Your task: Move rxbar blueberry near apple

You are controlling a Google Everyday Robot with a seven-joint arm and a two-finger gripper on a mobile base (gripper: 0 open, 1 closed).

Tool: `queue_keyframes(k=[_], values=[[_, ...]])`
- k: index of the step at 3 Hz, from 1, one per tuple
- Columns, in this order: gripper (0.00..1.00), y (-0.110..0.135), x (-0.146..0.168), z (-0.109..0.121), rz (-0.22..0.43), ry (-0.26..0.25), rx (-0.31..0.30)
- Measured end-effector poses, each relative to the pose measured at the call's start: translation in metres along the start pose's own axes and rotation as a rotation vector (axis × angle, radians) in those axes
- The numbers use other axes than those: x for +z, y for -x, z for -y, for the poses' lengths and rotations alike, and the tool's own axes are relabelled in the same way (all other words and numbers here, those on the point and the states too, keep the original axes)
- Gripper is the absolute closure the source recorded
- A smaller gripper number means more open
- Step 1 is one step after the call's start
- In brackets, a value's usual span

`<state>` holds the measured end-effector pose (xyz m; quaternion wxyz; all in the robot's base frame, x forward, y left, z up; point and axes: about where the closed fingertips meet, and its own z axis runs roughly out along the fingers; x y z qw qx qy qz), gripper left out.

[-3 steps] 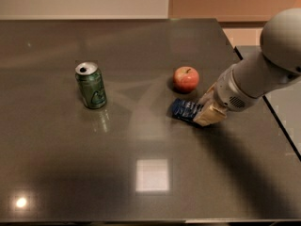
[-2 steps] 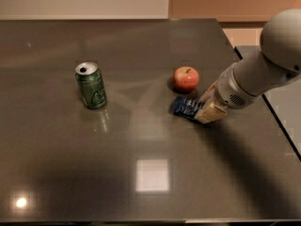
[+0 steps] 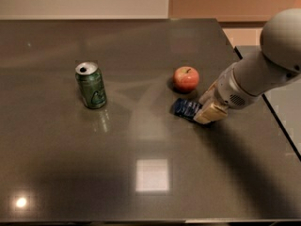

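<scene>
The rxbar blueberry [image 3: 186, 108], a flat dark blue wrapper with white print, lies on the dark table just below the apple [image 3: 186, 78]. The apple is small, round and red-orange with a short dark stem. My gripper [image 3: 206, 108] reaches in from the right and sits at the bar's right end, touching or covering it. The bar's right end is hidden under the gripper.
A green soda can [image 3: 91, 85] stands upright at the left of the dark table [image 3: 141, 173]. The table's right edge [image 3: 263, 98] runs close behind my arm [image 3: 263, 74]. A bright light reflection [image 3: 152, 174] shows on the table's front part.
</scene>
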<state>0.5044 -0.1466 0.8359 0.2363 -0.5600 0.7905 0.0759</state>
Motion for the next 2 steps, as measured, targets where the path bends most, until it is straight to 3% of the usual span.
queue_keyframes(k=[1, 2], values=[[0.0, 0.0008, 0.0001, -0.0007, 0.0, 0.001, -0.002], [0.0, 0.0008, 0.0001, -0.0008, 0.0, 0.001, -0.002]])
